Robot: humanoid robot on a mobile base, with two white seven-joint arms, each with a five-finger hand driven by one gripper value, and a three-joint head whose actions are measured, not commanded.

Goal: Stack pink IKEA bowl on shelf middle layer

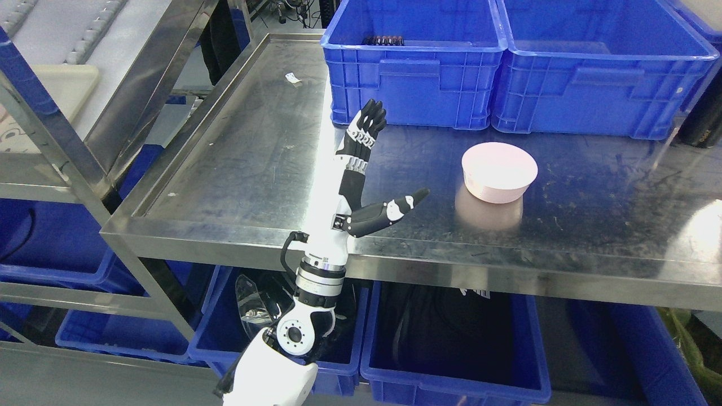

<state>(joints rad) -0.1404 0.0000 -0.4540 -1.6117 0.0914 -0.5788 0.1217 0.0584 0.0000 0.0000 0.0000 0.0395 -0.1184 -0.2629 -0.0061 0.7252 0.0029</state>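
Two blue crates (pixel 507 62) back the steel shelf (pixel 254 158); left hand (pixel 361 169) spread wide, empty, beside pink bowl (pixel 499 172).

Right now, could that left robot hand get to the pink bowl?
Probably yes: the left robot hand is open above the shelf, and bare steel lies between it and the pink bowl.

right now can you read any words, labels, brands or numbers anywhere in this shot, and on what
None can be read.
Pink bowl: no brand or mark shows on its side.
Blue crates: moulded panels, no print visible.
Small white scrap on the steel shelf: too small to read.
Left hand: no lettering legible.
Dark object at the right edge: faint marks, too blurred to read.
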